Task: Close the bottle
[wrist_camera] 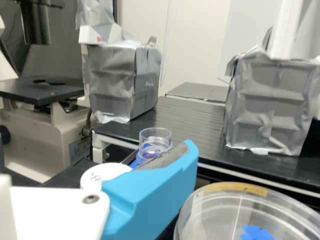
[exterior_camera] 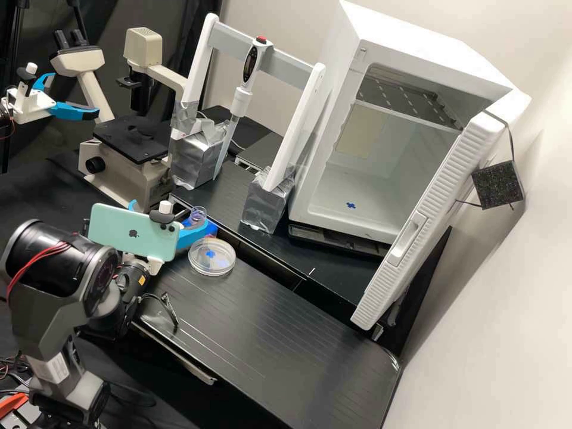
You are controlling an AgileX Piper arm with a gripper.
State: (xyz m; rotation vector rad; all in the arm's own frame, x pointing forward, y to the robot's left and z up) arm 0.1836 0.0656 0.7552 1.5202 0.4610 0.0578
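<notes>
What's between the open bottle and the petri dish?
One blue finger of the arm, seen between the bottle and the petri dish in both the high and wrist views.

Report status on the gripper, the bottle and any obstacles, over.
Gripper beside the bottle. Bottle open, white cap off its neck. Lidded dish close by, might crowd the gripper.

In the high view, I see soft, bright light washing the pale wall (exterior_camera: 488, 322) at right, while the upper left is dim. Thin glints streak the black table (exterior_camera: 286, 333). My wrist view shows sheen on silver wrapping (wrist_camera: 117, 77) and highlights along a clear dish (wrist_camera: 192, 215).
</notes>
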